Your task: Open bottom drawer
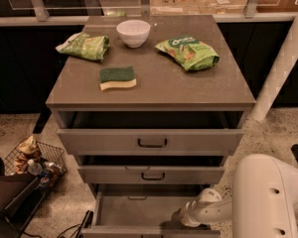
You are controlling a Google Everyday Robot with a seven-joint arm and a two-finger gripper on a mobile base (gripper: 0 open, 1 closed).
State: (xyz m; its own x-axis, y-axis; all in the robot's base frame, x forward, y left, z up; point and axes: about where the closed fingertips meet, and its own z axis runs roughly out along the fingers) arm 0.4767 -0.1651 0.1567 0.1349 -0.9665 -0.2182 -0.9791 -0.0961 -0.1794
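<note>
The grey cabinet [149, 90] has three drawers. The bottom drawer [136, 211] stands pulled well out, and its pale grey inside shows. Its front [139, 231] lies at the lower edge of the camera view, and its handle is cut off there. My gripper [180, 216] reaches in from the right on a white arm. It sits over the drawer's right front corner, just behind the front. The top drawer [151, 142] and the middle drawer [151, 174] each stand slightly out, with black handles.
On the cabinet top lie a green-and-yellow sponge [118, 78], a white bowl [133, 32] and two green snack bags [84, 46] [188, 52]. A wire basket of clutter [32, 160] stands on the floor at left. My white arm body [270, 195] fills the lower right. A white post [283, 68] leans at right.
</note>
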